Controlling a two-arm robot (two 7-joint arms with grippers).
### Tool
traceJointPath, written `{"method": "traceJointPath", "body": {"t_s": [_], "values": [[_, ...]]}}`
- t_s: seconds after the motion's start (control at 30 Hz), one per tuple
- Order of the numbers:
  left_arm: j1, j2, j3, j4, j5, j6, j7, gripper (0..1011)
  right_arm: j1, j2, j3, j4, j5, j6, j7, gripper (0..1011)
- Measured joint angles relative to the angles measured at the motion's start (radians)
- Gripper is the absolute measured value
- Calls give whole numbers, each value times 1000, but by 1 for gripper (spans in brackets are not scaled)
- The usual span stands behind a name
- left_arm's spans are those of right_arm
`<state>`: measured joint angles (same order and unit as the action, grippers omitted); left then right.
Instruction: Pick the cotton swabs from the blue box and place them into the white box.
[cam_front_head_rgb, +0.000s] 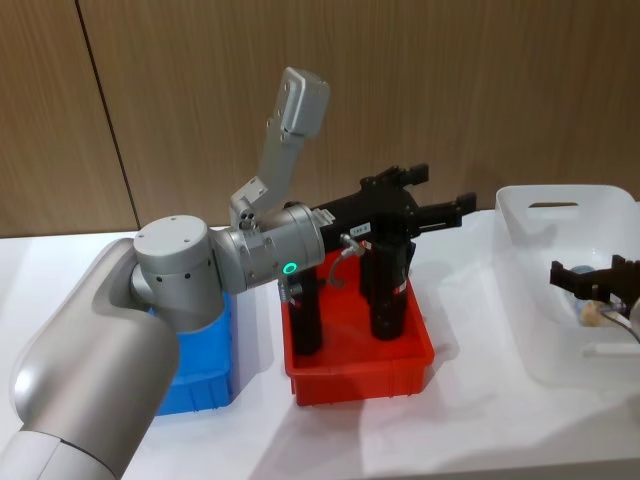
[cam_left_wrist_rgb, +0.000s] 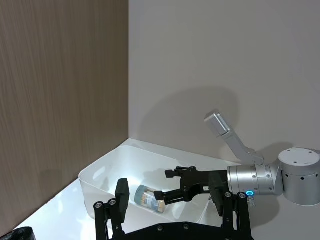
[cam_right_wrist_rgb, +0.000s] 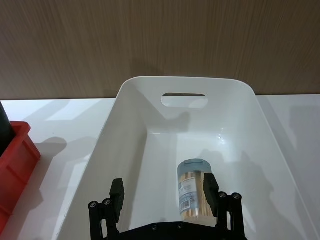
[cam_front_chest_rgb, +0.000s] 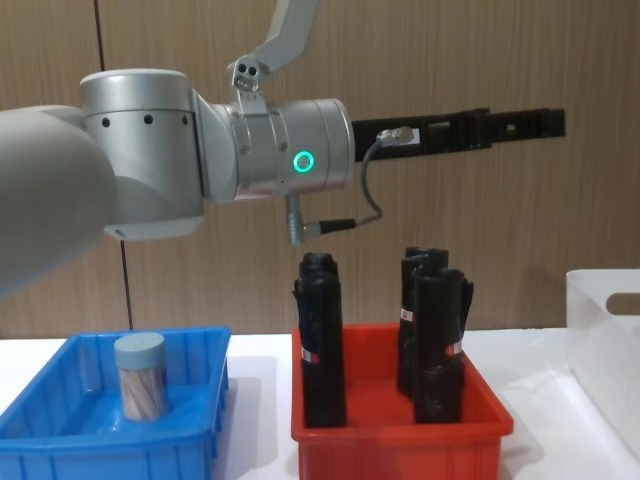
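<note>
**Right arm.** We see the right gripper (cam_right_wrist_rgb: 164, 186) lowered inside the white box (cam_right_wrist_rgb: 225, 107), with its fingers (cam_right_wrist_rgb: 117, 192) spread and released. One swab jar (cam_right_wrist_rgb: 192, 187) lies on its side on the box floor between them. It sits close against one finger, but we cannot tell whether it touches.

**Left arm.** The left gripper (cam_front_chest_rgb: 548, 122) hangs high over the red bin (cam_front_chest_rgb: 400, 450) and reaches toward the white box. Its fingers are likewise parted and hold nothing.

**Other things.** A second jar (cam_front_chest_rgb: 140, 375) stands upright in the blue box (cam_front_chest_rgb: 100, 455). Three black rolls (cam_front_chest_rgb: 322, 340) stand in the red bin, which sits between the two boxes on the desk (cam_front_head_rgb: 480, 430).
</note>
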<state>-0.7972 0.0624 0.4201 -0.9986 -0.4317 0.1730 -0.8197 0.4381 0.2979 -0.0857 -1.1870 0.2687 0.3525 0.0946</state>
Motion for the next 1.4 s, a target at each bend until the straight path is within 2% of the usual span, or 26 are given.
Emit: {"method": "traceJointPath", "body": {"t_s": [0.57,0.8,0.93,1.4], "values": [[10,6,0,-11,4,-2,13,1004,-13,2,-1,-12,2,-10,2,1001],[56,32,3,-63,23,-15,81,1004,-61,6,-16,-75,4,-44,1,1001],[97,55,6,-109,39,-27,140,1004,-112,11,-33,-141,7,-80,-4,1001],[228,131,14,-256,94,-64,330,1004,-238,21,-73,-303,10,-167,-14,1002]]}}
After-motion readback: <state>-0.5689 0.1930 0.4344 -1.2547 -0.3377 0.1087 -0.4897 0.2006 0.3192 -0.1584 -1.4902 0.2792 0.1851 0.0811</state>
